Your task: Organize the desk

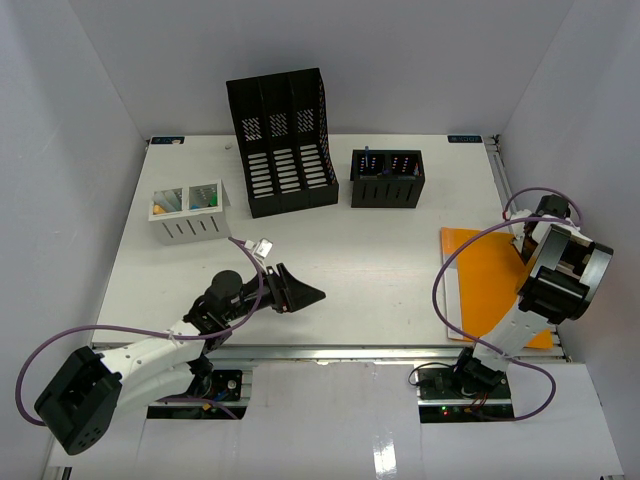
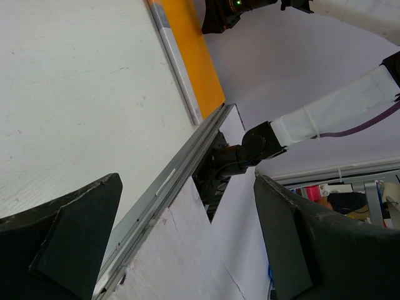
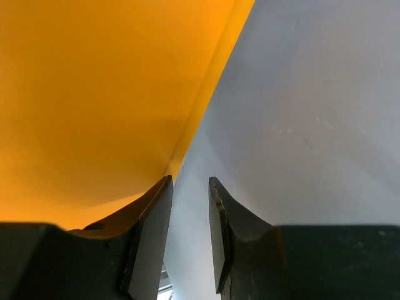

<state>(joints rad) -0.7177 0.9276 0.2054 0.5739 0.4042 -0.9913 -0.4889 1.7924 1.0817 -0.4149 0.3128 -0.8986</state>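
Desk (image 1: 380, 290) fills the overhead view, with an orange folder (image 1: 480, 285) on its right side beneath the right arm (image 1: 555, 275) and the left gripper (image 1: 310, 293) raised near the front edge. Left wrist view: jaws wide apart and empty over the rail (image 2: 181, 162). Right wrist view: right gripper (image 3: 189, 187) narrowly parted at the folder's edge, clamping nothing. Closing here risks missing or crumpling that thin edge.

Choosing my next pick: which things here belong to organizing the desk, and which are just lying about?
Part of the job:
desk
orange folder
black file rack
black pen holder
white bin

Just there:
purple cable
enclosure walls
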